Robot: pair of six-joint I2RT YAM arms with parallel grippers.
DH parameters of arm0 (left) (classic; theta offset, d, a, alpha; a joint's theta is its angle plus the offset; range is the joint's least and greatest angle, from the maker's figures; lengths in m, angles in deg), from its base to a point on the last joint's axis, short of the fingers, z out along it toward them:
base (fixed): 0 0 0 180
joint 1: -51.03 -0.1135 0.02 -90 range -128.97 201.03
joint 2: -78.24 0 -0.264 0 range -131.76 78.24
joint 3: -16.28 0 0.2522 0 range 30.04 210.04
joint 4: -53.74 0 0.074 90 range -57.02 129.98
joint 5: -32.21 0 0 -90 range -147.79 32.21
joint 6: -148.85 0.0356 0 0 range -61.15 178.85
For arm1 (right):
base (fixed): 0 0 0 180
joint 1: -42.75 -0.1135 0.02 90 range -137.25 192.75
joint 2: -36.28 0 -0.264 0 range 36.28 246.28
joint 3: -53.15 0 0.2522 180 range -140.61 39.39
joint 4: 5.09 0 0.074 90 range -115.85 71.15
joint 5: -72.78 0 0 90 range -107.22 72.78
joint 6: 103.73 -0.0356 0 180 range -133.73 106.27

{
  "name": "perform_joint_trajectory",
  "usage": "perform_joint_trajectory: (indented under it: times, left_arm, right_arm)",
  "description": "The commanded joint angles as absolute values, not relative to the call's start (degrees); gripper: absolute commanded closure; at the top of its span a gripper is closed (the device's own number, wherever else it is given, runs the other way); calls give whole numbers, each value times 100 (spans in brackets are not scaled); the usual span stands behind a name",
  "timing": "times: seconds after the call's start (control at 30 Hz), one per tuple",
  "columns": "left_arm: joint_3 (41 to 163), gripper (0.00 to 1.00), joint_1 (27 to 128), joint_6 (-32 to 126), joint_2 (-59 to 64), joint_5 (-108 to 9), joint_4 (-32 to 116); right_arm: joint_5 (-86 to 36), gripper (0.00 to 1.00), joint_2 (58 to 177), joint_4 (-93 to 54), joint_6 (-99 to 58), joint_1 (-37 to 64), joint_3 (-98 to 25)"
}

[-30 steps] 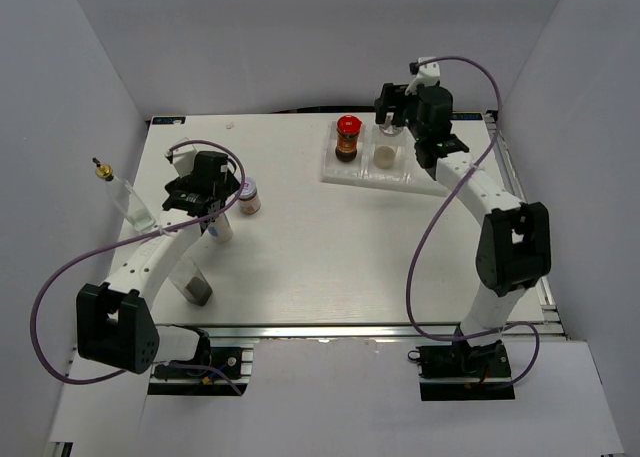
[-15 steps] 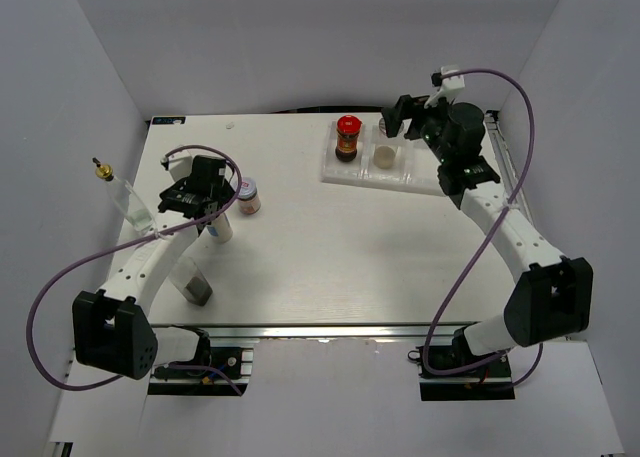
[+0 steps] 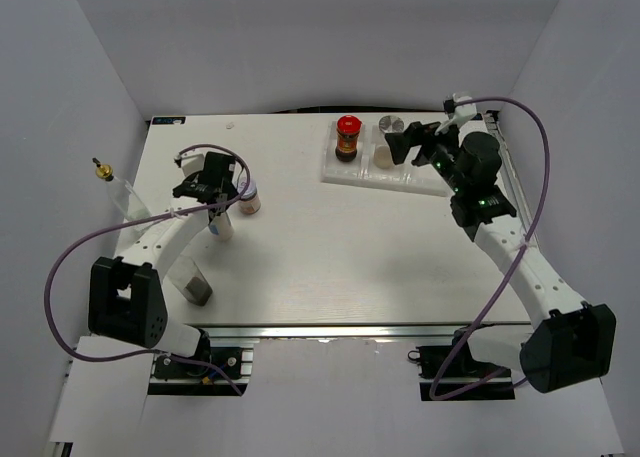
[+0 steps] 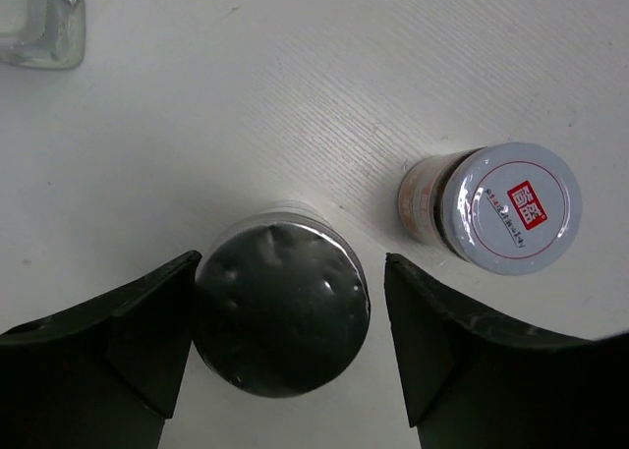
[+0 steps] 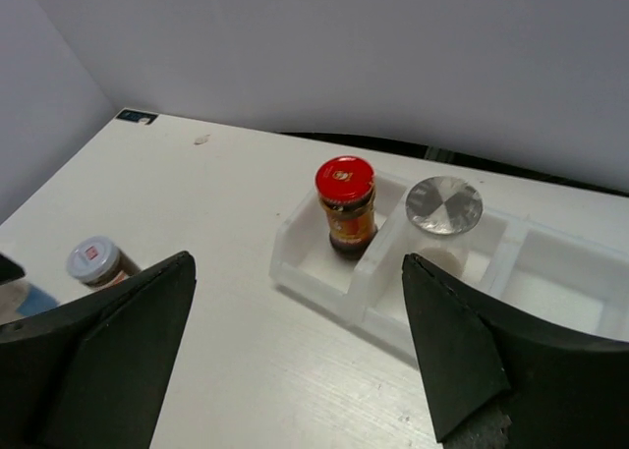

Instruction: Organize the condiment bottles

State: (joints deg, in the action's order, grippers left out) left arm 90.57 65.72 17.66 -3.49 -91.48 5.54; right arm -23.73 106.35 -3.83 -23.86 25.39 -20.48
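In the white tray (image 3: pixel 352 173), the dark red-capped jar (image 3: pixel 347 137) stands in the left compartment and the clear silver-capped bottle (image 3: pixel 391 127) in the middle one. Both show in the right wrist view, the jar (image 5: pixel 346 203) and the bottle (image 5: pixel 444 204). My right gripper (image 3: pixel 415 143) is open and empty, drawn back from the tray (image 5: pixel 296 257). My left gripper (image 3: pixel 213 182) is open, its jaws either side of a grey-capped white bottle (image 4: pixel 281 311). The short pale-lidded jar (image 4: pixel 511 208) stands just right of it (image 3: pixel 248 197). A slim gold-capped bottle (image 3: pixel 128 203) stands at the far left.
A slim dark-bottomed bottle (image 3: pixel 196 285) stands near the left arm's base, partly hidden by the arm. The tray's right compartment (image 5: pixel 570 282) holds nothing. White walls enclose the table on three sides. Purple cables loop beside both arms.
My right gripper has let go of the silver-capped bottle in the middle compartment and pulled back to the right. My left gripper has come down a little, over the grey-capped bottle.
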Motion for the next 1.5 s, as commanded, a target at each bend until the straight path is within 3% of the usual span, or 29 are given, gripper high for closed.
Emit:
perform_joint_trajectory:
  times: [0.0, 0.07, 0.13, 0.17, 0.2, 0.43, 0.63, 0.87, 1.03, 1.13, 1.47]
  left_arm:
    - [9358, 19, 6544, 1789, -420, -9128, 561]
    - [9288, 36, 6544, 1780, -385, -9075, 596]
    - [9235, 68, 6544, 1780, -323, -9031, 553]
    - [9244, 93, 6553, 1798, -288, -8996, 527]
    - [9287, 100, 6579, 1841, -175, -8996, 457]
    - [9901, 100, 7228, 2350, 458, -8707, 903]
    - [10895, 100, 8265, 3255, 30, -7899, 1519]
    - [13248, 100, 9031, 4091, -2260, -6896, 1424]
    - [15481, 100, 9514, 4776, -3661, -7396, 1089]
    - [16499, 100, 9532, 4892, -4389, -6931, 913]
    - [16370, 100, 9541, 4882, -5032, -6657, 2389]
  right_arm:
    - [-2724, 11, 10212, -110, -2708, 2544, -1818]
    - [-2672, 11, 9966, -128, -2753, 2544, -1599]
    - [-2715, 11, 9808, -101, -2832, 2535, -1414]
    - [-2759, 11, 9659, -119, -2858, 2544, -1239]
    - [-2760, 11, 9579, -119, -2919, 2535, -1142]
    - [-1206, 11, 8946, -513, -3385, 2553, -298]
    - [-1, 11, 8604, -1014, -3640, 2632, 54]
    - [519, 11, 8462, -1428, -4097, 3387, 309]
    - [615, 11, 8033, -1508, -4019, 3616, 546]
    - [800, 10, 7909, -1595, -3913, 3643, 600]
    - [774, 11, 7795, -1604, -3764, 3678, 687]
